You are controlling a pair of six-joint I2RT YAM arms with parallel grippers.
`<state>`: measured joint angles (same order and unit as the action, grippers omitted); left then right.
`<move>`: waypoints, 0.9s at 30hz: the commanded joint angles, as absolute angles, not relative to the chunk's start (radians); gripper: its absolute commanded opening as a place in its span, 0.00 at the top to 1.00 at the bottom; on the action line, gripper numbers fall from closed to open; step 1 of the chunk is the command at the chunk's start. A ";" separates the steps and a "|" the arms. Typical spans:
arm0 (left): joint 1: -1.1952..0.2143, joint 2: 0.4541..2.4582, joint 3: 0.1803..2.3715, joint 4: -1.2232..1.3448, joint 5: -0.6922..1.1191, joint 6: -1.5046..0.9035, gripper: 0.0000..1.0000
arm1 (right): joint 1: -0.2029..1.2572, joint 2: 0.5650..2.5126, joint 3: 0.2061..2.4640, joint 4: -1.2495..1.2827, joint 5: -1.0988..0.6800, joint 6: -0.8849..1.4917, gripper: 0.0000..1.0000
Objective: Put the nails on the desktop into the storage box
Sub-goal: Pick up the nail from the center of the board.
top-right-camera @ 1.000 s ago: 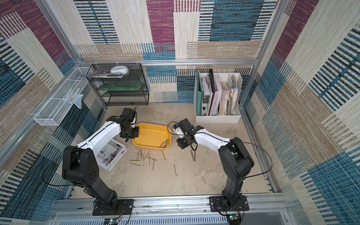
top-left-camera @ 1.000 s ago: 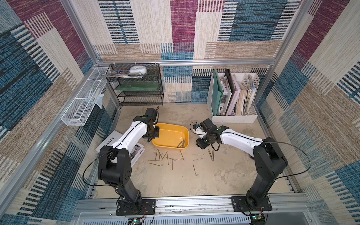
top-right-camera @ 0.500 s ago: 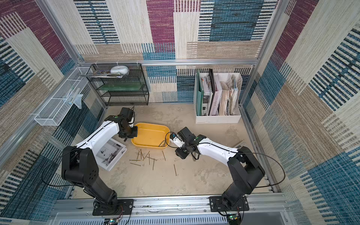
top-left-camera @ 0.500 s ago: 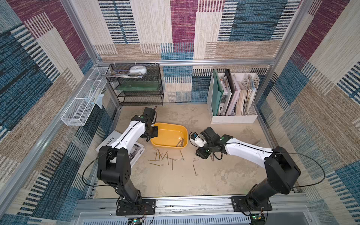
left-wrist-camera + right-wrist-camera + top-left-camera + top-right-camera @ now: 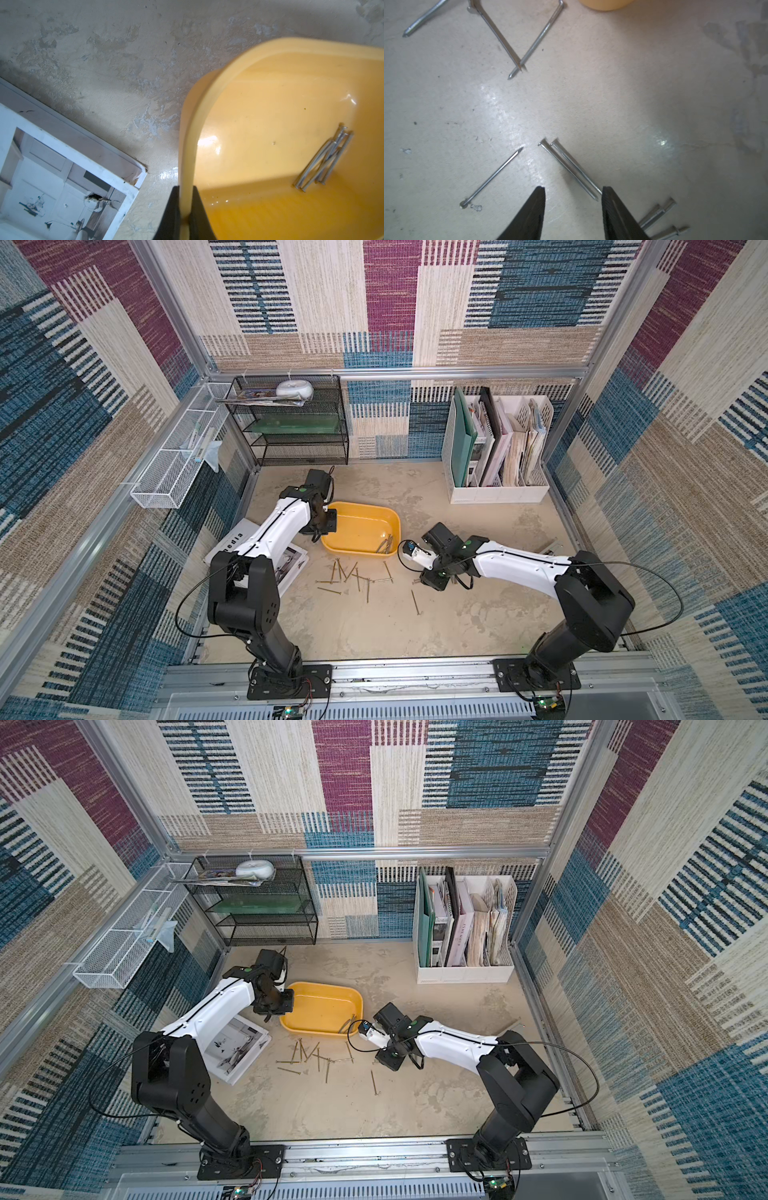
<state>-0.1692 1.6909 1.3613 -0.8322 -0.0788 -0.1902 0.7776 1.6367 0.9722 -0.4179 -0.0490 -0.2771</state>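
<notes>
Pinching the yellow tub rim with left fingers, near the middle of the tabletop; holding right fingers spread, empty, over nails lying loose beside the tub; several lying inside.

The beige, mottled desktop carries a yellow storage box near its middle. Just in front of the box, loose nails lie scattered, and some cross each other. A white file organiser and a black wire rack stand at the back wall. A magazine lies at the left side.
</notes>
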 commanded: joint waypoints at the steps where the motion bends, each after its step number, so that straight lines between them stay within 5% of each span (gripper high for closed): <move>1: -0.164 1.691 1.370 -0.844 -0.070 -0.185 1.00 | 0.788 1.669 1.005 -0.440 -0.019 -0.344 0.50; 21: -0.144 1.701 1.371 -0.844 -0.053 -0.187 1.00 | 0.819 1.776 0.996 -0.429 0.026 -0.382 0.51; 27: -0.141 1.703 1.370 -0.843 -0.052 -0.187 1.00 | 0.832 1.797 0.983 -0.417 0.056 -0.376 0.70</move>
